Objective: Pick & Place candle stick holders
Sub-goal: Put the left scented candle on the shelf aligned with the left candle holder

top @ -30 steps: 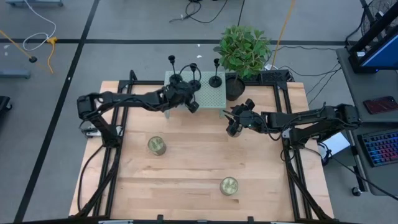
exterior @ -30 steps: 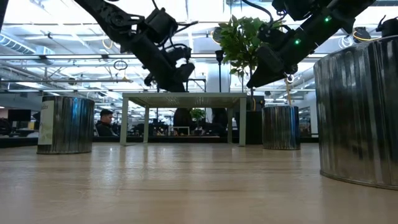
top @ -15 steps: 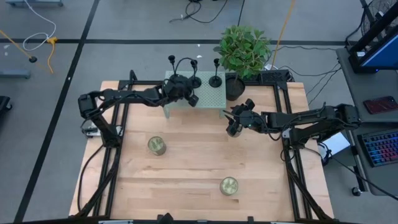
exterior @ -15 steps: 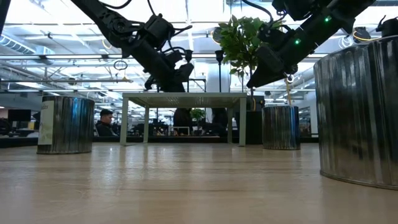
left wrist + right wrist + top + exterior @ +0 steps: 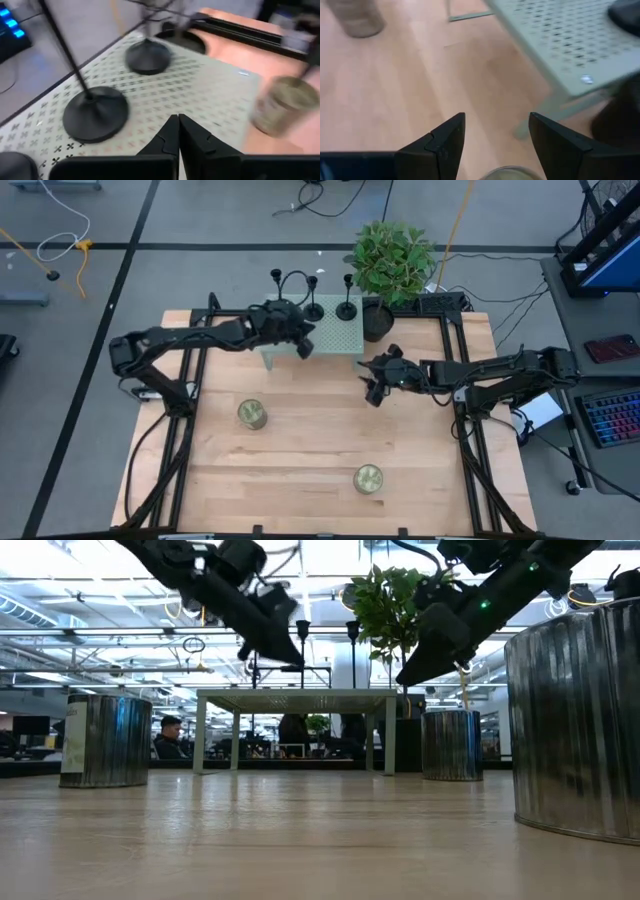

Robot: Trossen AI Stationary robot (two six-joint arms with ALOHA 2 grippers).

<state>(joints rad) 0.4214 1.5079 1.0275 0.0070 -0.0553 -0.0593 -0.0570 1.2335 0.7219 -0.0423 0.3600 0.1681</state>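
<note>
Lifted since a second ago, the left gripper [image 5: 303,345] hangs above the perforated stand [image 5: 340,340], jaws clenched on nothing.
Three candle stick holders [image 5: 346,311] stand upright on that stand at the counter's [image 5: 300,450] far edge; the right gripper [image 5: 375,390], jaws released, hovers just beside it.

in the left wrist view we lose the stem of the nearest candle stick holder [image 5: 95,118] past the picture's edge, so its cup is out of sight; a second holder [image 5: 146,56] and a tin [image 5: 281,106] are smeared by blur. in the right wrist view another tin [image 5: 355,17] is cut off by the edge. in the high view the left arm hides part of the perforated stand [image 5: 340,338].
</note>
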